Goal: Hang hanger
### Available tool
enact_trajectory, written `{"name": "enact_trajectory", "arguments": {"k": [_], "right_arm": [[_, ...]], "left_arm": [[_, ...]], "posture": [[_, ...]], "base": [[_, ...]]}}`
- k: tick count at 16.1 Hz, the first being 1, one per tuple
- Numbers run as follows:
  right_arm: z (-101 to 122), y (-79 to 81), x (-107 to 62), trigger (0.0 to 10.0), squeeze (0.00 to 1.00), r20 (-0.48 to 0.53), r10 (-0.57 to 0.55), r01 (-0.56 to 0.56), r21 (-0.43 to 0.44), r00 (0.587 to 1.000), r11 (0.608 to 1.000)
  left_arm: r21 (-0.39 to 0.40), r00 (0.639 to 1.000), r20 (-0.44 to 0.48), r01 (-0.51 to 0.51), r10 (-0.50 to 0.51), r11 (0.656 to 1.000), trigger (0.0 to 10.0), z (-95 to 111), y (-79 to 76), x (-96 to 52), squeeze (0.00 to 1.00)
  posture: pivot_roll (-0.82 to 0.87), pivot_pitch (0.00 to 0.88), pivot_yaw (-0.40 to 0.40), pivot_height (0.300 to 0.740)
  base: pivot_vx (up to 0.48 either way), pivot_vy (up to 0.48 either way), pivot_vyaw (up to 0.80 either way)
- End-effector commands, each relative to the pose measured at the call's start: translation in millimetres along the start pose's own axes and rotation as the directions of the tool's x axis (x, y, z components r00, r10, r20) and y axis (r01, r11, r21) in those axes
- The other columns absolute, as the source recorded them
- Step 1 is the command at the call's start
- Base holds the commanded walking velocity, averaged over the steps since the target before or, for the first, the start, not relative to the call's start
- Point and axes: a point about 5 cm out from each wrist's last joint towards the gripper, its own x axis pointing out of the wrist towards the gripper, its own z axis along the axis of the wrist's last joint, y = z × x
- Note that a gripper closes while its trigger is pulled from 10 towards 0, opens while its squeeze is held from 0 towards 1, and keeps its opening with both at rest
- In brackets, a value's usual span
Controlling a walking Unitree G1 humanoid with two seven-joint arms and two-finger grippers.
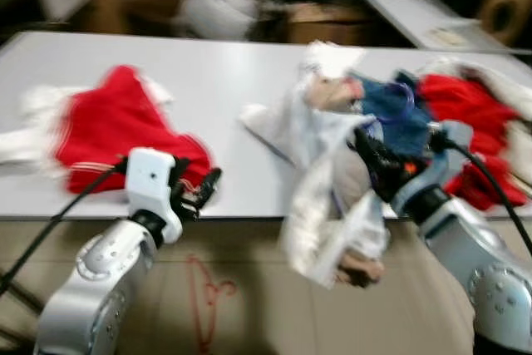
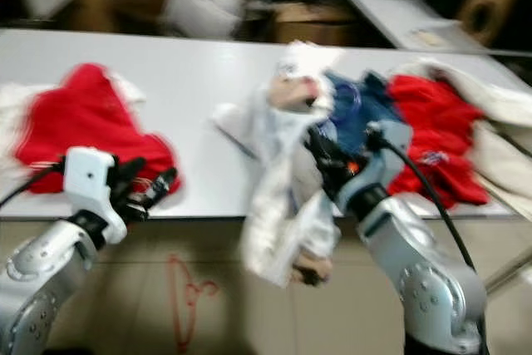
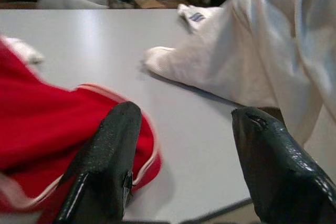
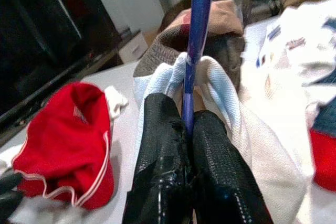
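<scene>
Your right gripper (image 4: 190, 124) is clamped tight on a blue hanger (image 4: 196, 40) — fingers pressed together around its shaft, at the table's (image 1: 208, 81) near edge. A white garment (image 1: 332, 205) hangs on that hanger, drooping off the edge. Your left gripper (image 3: 181, 145) hovers at the near edge with fingers spread apart, just beside the red shirt (image 1: 116, 130). More clothes — blue and red — are heaped on the right. A red hanger (image 1: 206, 301) lies on the floor.

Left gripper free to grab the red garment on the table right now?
Probably yes: the left gripper is open at the table edge, the red garment just ahead of its fingers, nothing between them.
</scene>
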Motion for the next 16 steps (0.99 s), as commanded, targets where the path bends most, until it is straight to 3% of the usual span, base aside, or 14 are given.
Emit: {"name": "enact_trajectory", "arguments": {"k": [1,8,12,16], "right_arm": [[1.8,4.0,1.8,10.0,0.0,0.014,0.008,-0.008,-0.007,1.0,1.0],[-2.7,-2.9,-2.3,10.0,0.0,0.013,-0.051,0.051,-0.014,0.999,0.999],[-5.7,-7.2,-3.4,10.0,0.0,0.002,-0.075,0.075,-0.02,0.997,0.997],[-12.2,-6.5,-6.1,10.0,0.0,-0.081,-0.025,0.014,-0.129,0.996,0.992]], "left_arm": [[0.026,1.0,-0.004,-0.003,0.003,1.0,10.0,0.7,1.2,-0.9,0.0],[0.053,0.999,-0.011,0.04,-0.04,0.998,10.0,0.0,-3.5,3.0,0.0],[0.054,0.999,-0.008,0.036,-0.036,0.998,10.0,0.8,-2.6,2.7,0.0],[0.043,1.0,-0.014,0.019,-0.018,0.999,10.0,-1.8,-1.9,0.1,0.0]], "posture": [[-0.04,0.0,-0.063,0.74],[-0.05,0.0,-0.048,0.74],[-0.05,0.0,-0.053,0.74],[-0.04,0.0,-0.061,0.74]], "base": [[0.0,0.0,0.8],[0.0,0.0,0.8],[0.0,0.0,0.23],[0.0,0.0,0.2]]}}
